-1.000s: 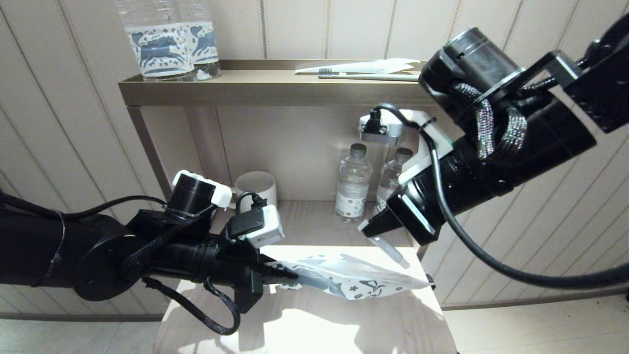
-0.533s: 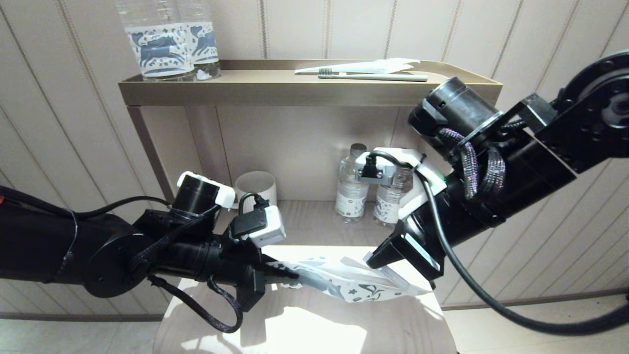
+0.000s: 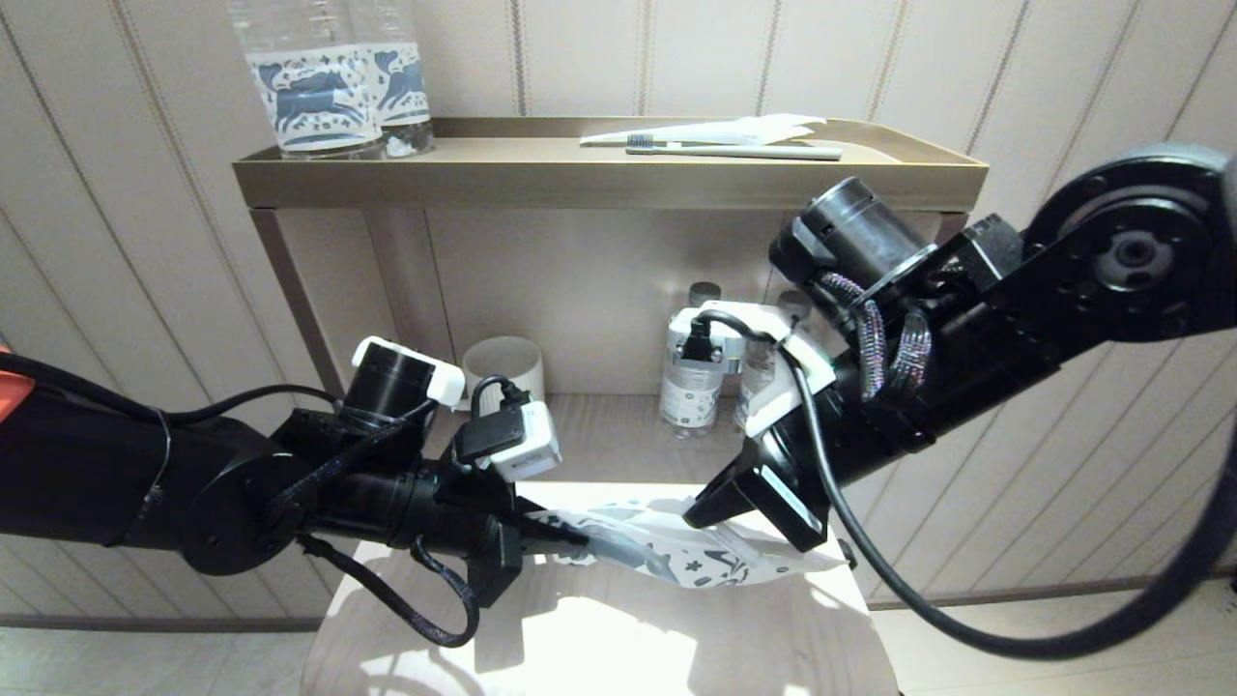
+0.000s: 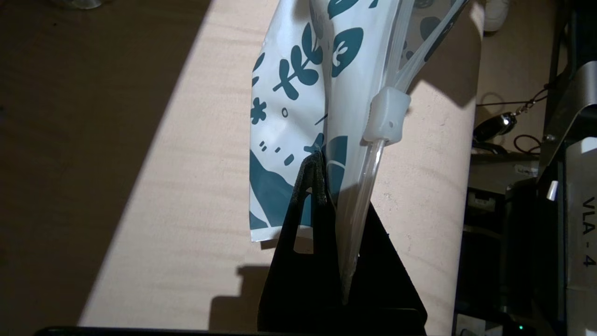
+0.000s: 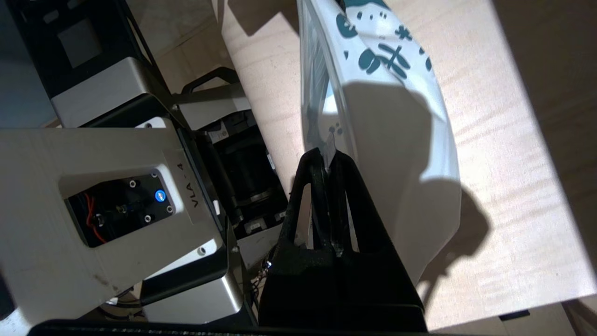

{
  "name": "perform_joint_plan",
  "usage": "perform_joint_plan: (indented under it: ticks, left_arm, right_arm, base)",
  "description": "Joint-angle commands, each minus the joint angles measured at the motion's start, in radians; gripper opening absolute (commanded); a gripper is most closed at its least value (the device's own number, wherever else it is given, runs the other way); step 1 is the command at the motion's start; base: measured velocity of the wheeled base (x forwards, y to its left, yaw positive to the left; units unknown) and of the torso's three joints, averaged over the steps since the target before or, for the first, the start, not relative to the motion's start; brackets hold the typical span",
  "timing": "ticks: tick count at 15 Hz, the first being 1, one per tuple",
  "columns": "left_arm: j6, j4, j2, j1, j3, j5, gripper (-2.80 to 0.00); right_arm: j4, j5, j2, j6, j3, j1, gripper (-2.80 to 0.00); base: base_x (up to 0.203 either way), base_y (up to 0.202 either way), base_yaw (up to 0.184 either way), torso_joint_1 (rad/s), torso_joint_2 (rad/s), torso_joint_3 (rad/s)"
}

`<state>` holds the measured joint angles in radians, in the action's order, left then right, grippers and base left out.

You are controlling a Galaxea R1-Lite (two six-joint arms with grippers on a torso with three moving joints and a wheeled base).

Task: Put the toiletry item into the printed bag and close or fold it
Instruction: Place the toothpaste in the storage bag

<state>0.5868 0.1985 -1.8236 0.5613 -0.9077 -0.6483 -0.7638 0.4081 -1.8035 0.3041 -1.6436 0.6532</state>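
Hanging just above the pale wooden surface (image 3: 599,638), the printed bag (image 3: 696,556) was held by the left end effector alone, its zip edge with the white slider (image 4: 386,115) turned sideways. The left end effector (image 3: 565,541) was closed on one end of the printed bag, pinching the film near the slider between its black fingers (image 4: 312,182). The right end effector (image 3: 710,510) was closed on a thin clear item whose tip reached the bag's open mouth; the item's identity could not be determined. Behind the surface, on the lower shelf (image 3: 618,435), stood two small water bottles (image 3: 694,372) and a white cup (image 3: 503,365). On the upper shelf (image 3: 541,164) stood two clear bottles with blue-printed labels (image 3: 333,82), well apart from a toothbrush (image 3: 734,150) lying flat beside a white wrapper (image 3: 734,128).
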Motion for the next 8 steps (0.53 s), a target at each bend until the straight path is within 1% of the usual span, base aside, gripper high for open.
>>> perform_joint_plan:
  ticks: [1, 8]
  left_arm:
    - [0.002, 0.002, 0.007, -0.001, -0.002, -0.005, -2.80]
    - [0.005, 0.001, -0.002, -0.002, 0.000, -0.007, -2.80]
  right_arm:
    - [0.003, 0.006, -0.027, 0.008, 0.005, 0.002, -2.80]
    - [0.003, 0.006, -0.039, 0.014, -0.053, 0.002, -2.80]
  base:
    - [0.000, 0.000, 0.000, 0.000, 0.00, 0.000]
    - [0.000, 0.000, 0.000, 0.000, 0.00, 0.000]
